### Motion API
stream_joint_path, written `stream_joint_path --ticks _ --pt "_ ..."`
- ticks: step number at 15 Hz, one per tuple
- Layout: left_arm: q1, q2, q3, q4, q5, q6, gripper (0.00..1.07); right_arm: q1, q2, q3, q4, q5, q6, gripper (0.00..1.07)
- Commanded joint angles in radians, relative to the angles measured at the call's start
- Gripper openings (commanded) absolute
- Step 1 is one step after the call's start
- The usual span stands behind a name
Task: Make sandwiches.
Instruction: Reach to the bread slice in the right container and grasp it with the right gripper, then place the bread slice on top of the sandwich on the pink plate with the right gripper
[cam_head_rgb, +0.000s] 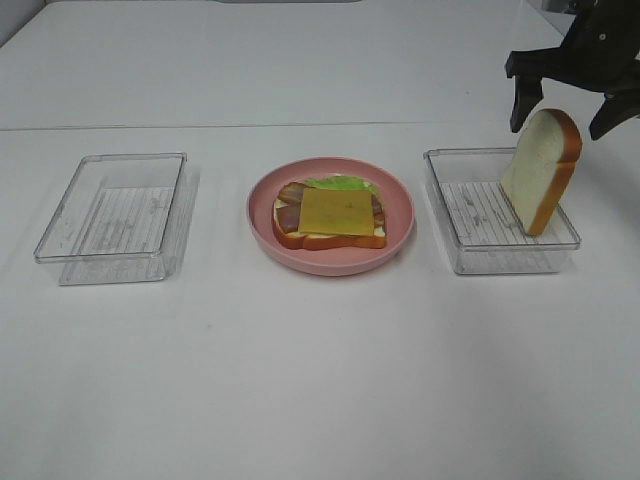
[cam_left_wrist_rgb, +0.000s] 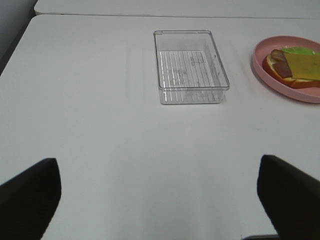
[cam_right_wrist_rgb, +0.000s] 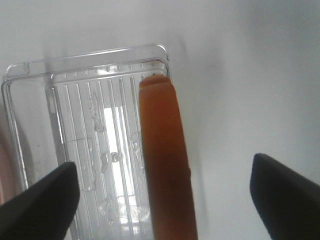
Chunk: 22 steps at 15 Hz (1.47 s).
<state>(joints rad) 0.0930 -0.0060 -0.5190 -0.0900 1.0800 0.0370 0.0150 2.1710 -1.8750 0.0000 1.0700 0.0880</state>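
Right tool (cam_head_rgb: 565, 105) hangs spread wide above the bread slice (cam_head_rgb: 541, 170), which leans upright on edge in the right clear tray (cam_head_rgb: 470, 260), crust up for pinching. On the pink plate (cam_head_rgb: 400, 235), the half-built sandwich (cam_head_rgb: 330, 215) lacks its lid. Left tool (cam_left_wrist_rgb: 160, 197) gapes wide, empty; only its wrist view shows that.

We count two clear trays: one on the left (cam_head_rgb: 112, 215), one on the right (cam_head_rgb: 497, 212). One pink plate (cam_head_rgb: 330, 216) in the middle. Two bread slices: one (cam_head_rgb: 330, 239) at the bottom of the stack on the plate, one (cam_head_rgb: 541, 170) standing on edge in the right tray. One cheese square (cam_head_rgb: 337, 210), one lettuce leaf (cam_head_rgb: 340, 183). Bacon strips (cam_head_rgb: 291, 194): count unclear. Two grippers, left (cam_left_wrist_rgb: 160, 195) and right (cam_head_rgb: 568, 100).
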Motion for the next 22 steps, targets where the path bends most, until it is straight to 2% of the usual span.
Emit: stream_joint_path --ticks 1,4,5,7,8,10,15,16,19,20,22 --pt "0.003 -0.02 0.002 -0.014 -0.01 -0.005 1.0 -0.006 0.036 -0.004 0.025 0.009 -0.002 0.88" --pt "0.003 -0.02 0.002 -0.014 -0.01 -0.005 1.0 -0.006 0.052 -0.004 0.056 0.048 0.013 0.74" --pt "0.003 -0.02 0.002 -0.014 -0.01 -0.005 1.0 -0.005 0.061 -0.004 0.058 0.08 0.019 0.65" --pt "0.003 -0.02 0.002 -0.014 -0.01 -0.005 1.0 -0.005 0.061 -0.004 0.047 0.103 0.021 0.42" --pt "0.003 -0.02 0.002 -0.014 -0.01 -0.005 1.0 -0.005 0.059 -0.004 0.046 0.107 0.021 0.35" --pt "0.003 -0.02 0.002 -0.014 -0.01 -0.005 1.0 -0.005 0.034 -0.004 0.046 0.111 0.018 0.0" --pt "0.003 -0.02 0.002 -0.014 -0.01 -0.005 1.0 -0.003 -0.096 -0.004 0.068 0.203 0.017 0.0" --pt "0.003 -0.02 0.002 -0.014 -0.01 -0.005 1.0 -0.003 -0.182 -0.002 0.112 0.223 0.012 0.0" --pt "0.003 -0.02 0.002 -0.014 -0.01 -0.005 1.0 -0.001 -0.291 0.028 0.218 0.155 -0.005 0.0" --pt "0.003 -0.02 0.002 -0.014 -0.01 -0.005 1.0 0.001 -0.366 0.121 0.396 0.057 -0.071 0.0" --pt "0.003 -0.02 0.002 -0.014 -0.01 -0.005 1.0 0.013 -0.403 0.291 0.698 -0.044 -0.261 0.0"
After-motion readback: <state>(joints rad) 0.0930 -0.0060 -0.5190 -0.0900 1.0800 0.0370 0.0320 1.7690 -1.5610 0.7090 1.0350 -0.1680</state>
